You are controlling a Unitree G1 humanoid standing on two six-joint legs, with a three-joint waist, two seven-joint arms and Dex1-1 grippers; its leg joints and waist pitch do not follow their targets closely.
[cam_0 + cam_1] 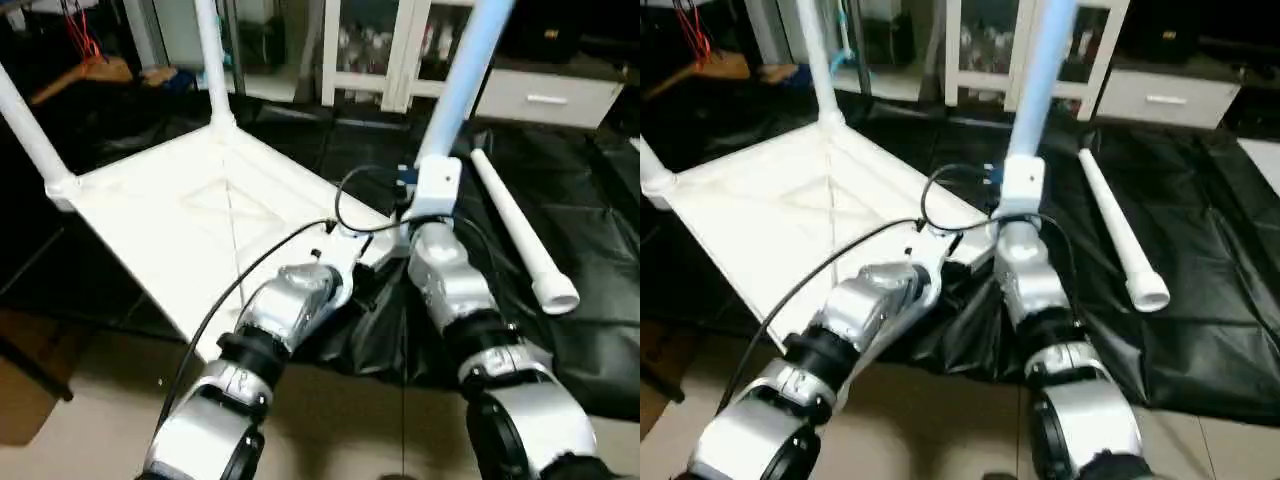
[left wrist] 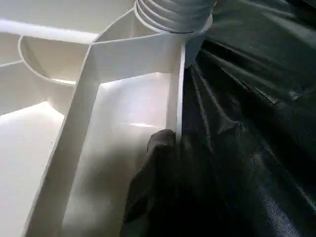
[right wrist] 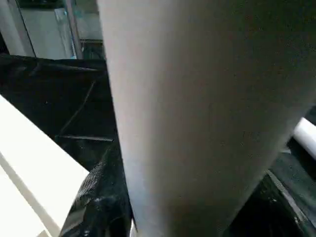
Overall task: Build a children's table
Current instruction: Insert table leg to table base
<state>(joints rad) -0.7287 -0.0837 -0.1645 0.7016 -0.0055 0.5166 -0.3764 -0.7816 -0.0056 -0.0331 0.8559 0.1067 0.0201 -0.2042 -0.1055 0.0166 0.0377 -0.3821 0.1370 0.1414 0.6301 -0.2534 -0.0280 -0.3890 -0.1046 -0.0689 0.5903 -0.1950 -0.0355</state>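
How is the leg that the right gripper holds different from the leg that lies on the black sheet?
The held leg stands upright at a corner of the table top; the loose leg lies flat on the black sheet, apart from the top. The right gripper grips the held leg; nothing touches the loose one. Both are long white tubes.

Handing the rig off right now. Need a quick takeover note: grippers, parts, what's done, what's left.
Left gripper: shut, pinching the table top's rim beside the near corner socket.
Right gripper: around the upright leg standing in that socket; threads still show above the socket, so it is not fully seated.
Table top: upside down, ribbed side up, on the black sheet.
Done: two other legs stand in their corner sockets.
Left: finish screwing in this leg, then fit the loose leg lying on the sheet to the right.
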